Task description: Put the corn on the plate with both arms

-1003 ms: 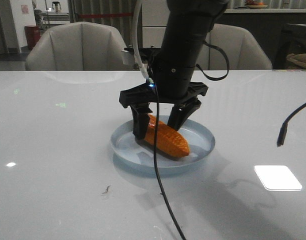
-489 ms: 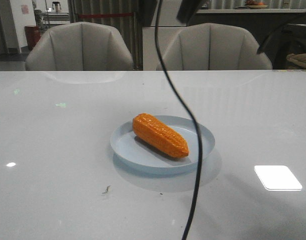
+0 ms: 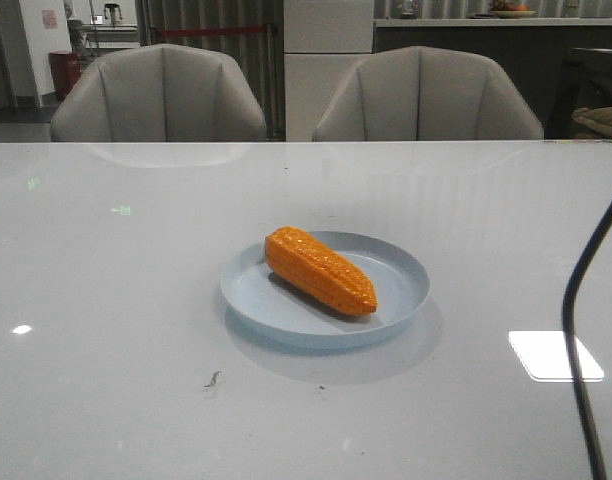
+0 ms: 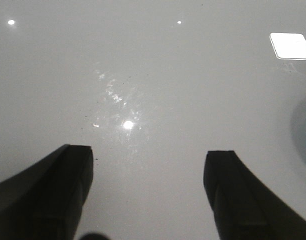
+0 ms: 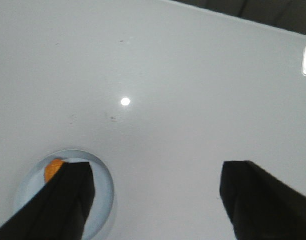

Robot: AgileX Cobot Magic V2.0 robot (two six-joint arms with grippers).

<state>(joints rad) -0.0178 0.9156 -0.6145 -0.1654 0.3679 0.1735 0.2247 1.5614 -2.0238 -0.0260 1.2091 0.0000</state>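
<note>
— Since the corn [image 3: 320, 270] lies flat inside the plate [image 3: 398, 297], is anything left to do?

— Very little, by my reading. It rests diagonally across the plate near the middle of the table [image 3: 136, 300], blunt end toward the far left, tapered tip toward the near right, and nothing touches it. I judge the placing step done.

— And the grippers?

— Both are spread wide and hold nothing. The left gripper [image 4: 148, 195] shows only bare tabletop between its two dark fingers [image 4: 68, 195], with a sliver of the plate's rim at the frame's edge. The right gripper [image 5: 155, 205] is high over the table; the plate and a bit of orange corn peek out beside one of its fingers [image 5: 68, 200], well apart from it.

— Are the arms visible from the front?

— No, only a thin black cable [image 3: 576, 330] hanging at the right.

— So the next move?

— Probably just parking both arms clear. That calls for keeping that cable from dragging across the plate.
</note>
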